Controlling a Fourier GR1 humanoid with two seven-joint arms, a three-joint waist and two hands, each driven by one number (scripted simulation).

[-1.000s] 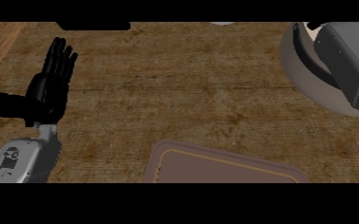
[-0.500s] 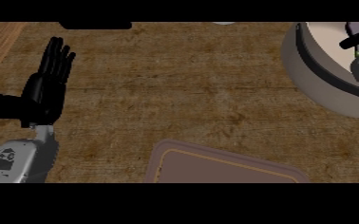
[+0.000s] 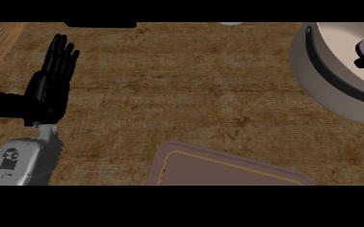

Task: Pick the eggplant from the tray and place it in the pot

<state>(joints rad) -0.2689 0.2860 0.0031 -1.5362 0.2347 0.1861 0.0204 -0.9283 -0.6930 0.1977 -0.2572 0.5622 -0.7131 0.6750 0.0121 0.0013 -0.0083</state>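
Dim, even light; faint shadows

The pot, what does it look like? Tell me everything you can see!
The pot is big and round, with a thick grey wall and a pale, cream inside. A dark band runs under its rim. It stands upright on the brown counter at the view's right edge, partly cut off. Something small and purplish shows inside at the edge, too cut off to name.
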